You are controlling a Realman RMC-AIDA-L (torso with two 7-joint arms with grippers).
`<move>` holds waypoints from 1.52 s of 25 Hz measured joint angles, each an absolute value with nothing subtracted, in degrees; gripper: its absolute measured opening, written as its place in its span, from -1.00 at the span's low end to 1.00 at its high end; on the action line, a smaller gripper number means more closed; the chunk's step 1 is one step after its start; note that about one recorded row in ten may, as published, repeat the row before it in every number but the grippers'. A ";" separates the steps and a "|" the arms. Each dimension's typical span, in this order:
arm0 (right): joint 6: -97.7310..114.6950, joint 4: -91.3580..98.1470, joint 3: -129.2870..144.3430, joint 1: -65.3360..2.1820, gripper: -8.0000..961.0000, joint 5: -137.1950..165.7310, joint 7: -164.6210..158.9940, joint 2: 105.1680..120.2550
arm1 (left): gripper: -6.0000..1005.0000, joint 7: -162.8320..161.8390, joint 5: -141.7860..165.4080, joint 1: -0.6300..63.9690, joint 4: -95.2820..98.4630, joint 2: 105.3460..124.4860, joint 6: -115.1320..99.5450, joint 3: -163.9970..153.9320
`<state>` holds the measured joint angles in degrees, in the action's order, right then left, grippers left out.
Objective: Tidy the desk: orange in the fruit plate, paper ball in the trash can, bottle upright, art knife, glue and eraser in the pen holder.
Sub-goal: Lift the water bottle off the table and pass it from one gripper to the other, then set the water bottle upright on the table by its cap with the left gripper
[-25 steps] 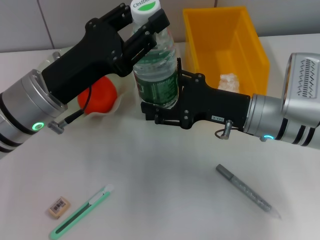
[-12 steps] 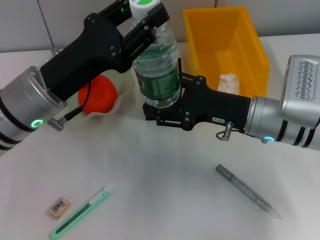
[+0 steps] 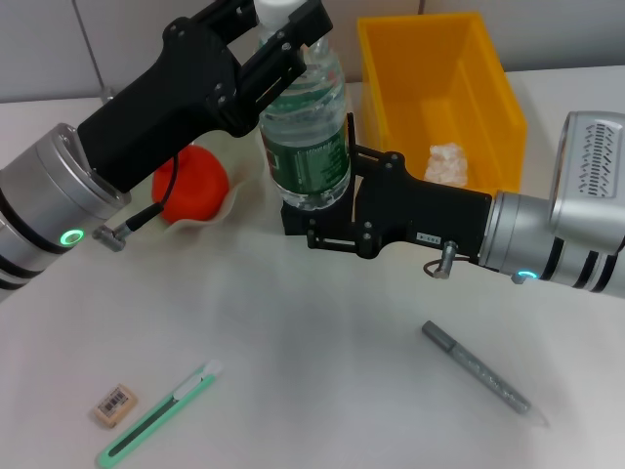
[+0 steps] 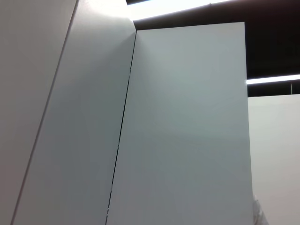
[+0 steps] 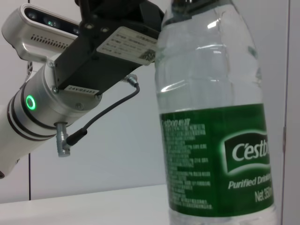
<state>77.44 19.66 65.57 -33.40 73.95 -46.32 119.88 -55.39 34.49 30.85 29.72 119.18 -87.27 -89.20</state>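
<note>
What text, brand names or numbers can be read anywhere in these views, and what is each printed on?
"Cestb", cut off by the frame: green label of the water bottle.
"Purified Drink", cut off: same label.
"Net 350", cut off: same label.
Fine print on the label: too small.
Sticker on the left gripper: blurred.
Barcode on the eraser: unreadable.

Bottle [image 3: 305, 127] cap cut off by head view's top edge. One left gripper [image 3: 283, 34] fingertip hidden behind bottle neck. Right gripper [image 3: 317, 210] fingers hidden behind bottle base. Orange [image 3: 190, 188] partly hidden by left arm.
</note>
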 joint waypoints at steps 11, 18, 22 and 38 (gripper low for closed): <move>77.46 19.24 65.56 -32.73 0.61 73.95 -46.31 119.88 | -0.02 -55.10 33.86 30.99 29.84 119.18 -87.27 -89.19; 77.99 19.38 65.56 -31.15 0.60 73.92 -46.32 119.88 | -0.02 -55.00 33.86 31.03 29.84 119.18 -87.24 -88.84; 78.16 20.09 65.47 -29.23 0.60 73.91 -46.31 119.82 | -0.01 -54.87 33.86 30.99 29.82 119.12 -86.97 -88.73; 87.13 24.87 59.35 -18.49 0.60 73.83 -46.29 119.36 | 0.00 -54.32 34.16 30.43 29.23 118.99 -86.91 -89.02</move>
